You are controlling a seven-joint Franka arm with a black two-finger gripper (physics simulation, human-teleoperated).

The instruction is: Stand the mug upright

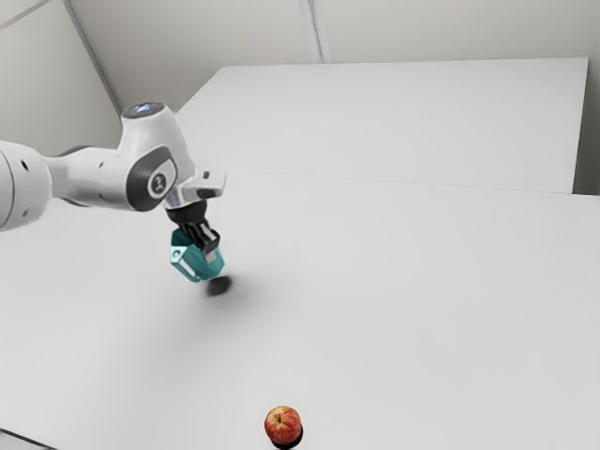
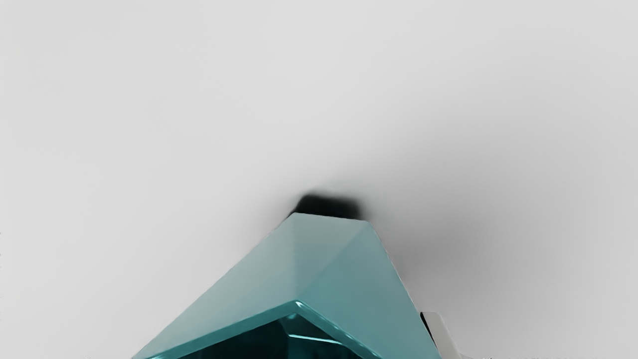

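From the exterior view's left, the arm (image 1: 89,176) reaches over the desk (image 1: 394,309). The teal mug (image 1: 193,268) comes next, tilted in the grip, over the desk and nearer its far edge than the apple is. The end effector (image 1: 211,247) looks closed on the mug, its fingers parted by what they pinch; I cannot tell exactly how wide, nor quite where the far finger bears. A dark shadow (image 1: 219,286) lies just beside the mug's low end, and farther right, toward the desk's near side, sits the apple (image 1: 283,425), well apart.

The step in hand, as I judge it, is righting the mug. Roll the wrist steadily until the base is level, keeping enough room beneath that its low corner doesn't catch. Come down straight, let the whole base seat, and only then ease the grip evenly; faceted walls could pivot between the pads if hurried.

The exterior view gives the lean and the apple's place. The wrist view looks into the dark mouth, with the angular rim (image 2: 297,305) toward the camera and the base end away toward the desk, and shows a pale fingertip (image 2: 441,334) alongside one outer wall. Whether the low corner grazes the desk, neither view settles.
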